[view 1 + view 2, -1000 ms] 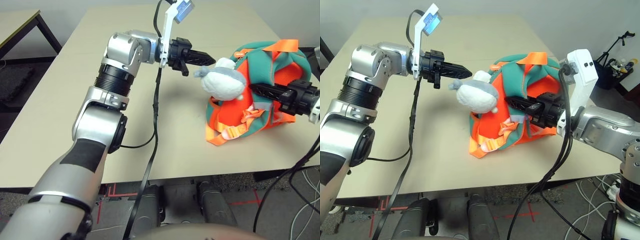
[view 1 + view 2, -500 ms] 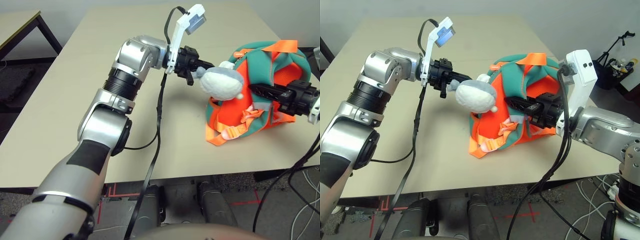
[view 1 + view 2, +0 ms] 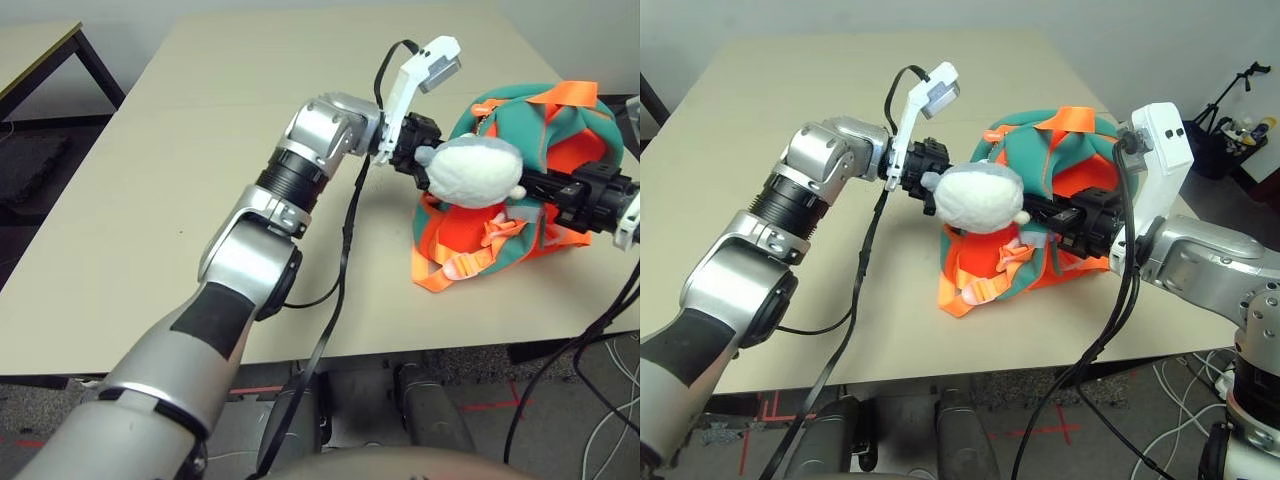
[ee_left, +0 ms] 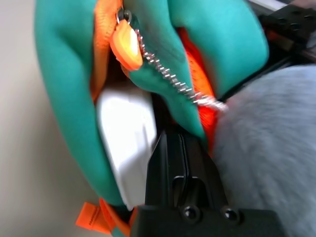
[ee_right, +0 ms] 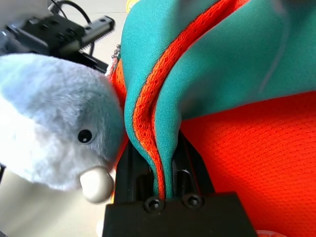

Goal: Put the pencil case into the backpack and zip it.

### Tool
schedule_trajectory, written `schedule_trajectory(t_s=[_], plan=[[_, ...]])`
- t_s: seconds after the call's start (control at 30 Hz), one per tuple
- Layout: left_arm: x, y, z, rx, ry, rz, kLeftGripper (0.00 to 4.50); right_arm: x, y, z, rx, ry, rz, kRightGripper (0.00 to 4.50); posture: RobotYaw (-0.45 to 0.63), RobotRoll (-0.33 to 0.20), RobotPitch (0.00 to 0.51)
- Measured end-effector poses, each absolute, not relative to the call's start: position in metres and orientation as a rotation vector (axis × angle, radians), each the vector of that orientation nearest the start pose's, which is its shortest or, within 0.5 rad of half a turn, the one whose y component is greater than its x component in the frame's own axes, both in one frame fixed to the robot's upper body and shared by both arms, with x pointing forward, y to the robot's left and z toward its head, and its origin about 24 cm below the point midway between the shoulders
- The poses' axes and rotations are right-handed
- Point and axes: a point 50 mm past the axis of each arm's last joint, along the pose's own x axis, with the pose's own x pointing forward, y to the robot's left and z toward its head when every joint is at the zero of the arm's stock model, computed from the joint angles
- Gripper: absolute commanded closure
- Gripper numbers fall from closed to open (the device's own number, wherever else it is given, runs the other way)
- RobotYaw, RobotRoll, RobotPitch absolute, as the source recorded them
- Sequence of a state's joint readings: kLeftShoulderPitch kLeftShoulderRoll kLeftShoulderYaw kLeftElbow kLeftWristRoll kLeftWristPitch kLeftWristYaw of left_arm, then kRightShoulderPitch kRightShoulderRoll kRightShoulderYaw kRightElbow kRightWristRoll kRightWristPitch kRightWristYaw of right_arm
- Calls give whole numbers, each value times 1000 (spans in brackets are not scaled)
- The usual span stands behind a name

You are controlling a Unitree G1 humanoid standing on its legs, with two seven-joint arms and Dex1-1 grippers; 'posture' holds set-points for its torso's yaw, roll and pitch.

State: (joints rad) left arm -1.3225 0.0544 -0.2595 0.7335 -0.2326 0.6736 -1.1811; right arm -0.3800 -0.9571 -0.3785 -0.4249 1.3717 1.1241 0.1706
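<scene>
The left arm [image 3: 290, 190] reaches across the table [image 3: 160, 160] toward the bag, its long axis running from near left up to the right. The left gripper [image 4: 180, 148] has its black fingers pressed together with nothing between them, tips at the mouth of the backpack [image 3: 560, 180], just beside the zipper's orange pull [image 4: 126, 44] and the silver bead chain [image 4: 173, 79]. A plush toy [image 3: 470, 172] hangs in front of the bag and hides the fingertips from the head camera. In the left wrist view the pencil case [image 4: 126, 143] sits inside the open pocket, a white slab wedged between the teal outer flap and the inner wall, its long axis lying along the gripper's pointing line, one narrow end toward the opening and the other going deeper into the bag. The backpack rests on the table near its right edge, front with orange straps [image 3: 480, 250] facing the robot, top away from it. The right gripper [image 5: 168, 168] comes in from the right, pointing left, and its fingers are pinched on a fold of the bag's teal and orange edge, the fabric running between them.
</scene>
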Motion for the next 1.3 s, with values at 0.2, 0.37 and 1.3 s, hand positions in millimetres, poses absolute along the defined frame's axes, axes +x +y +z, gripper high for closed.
schedule_trajectory(t_s=[0.2,0.37,1.3], plan=[[350,-15,231,192,305,-1552,4500,236,-219,240,67,241,660,4258,-134,0,107],[350,4,251,224,265,-1519,4500,236,-219,241,68,237,663,4258,-112,0,107],[303,63,308,388,130,-1615,0,247,-218,243,59,243,706,4258,-67,0,102]])
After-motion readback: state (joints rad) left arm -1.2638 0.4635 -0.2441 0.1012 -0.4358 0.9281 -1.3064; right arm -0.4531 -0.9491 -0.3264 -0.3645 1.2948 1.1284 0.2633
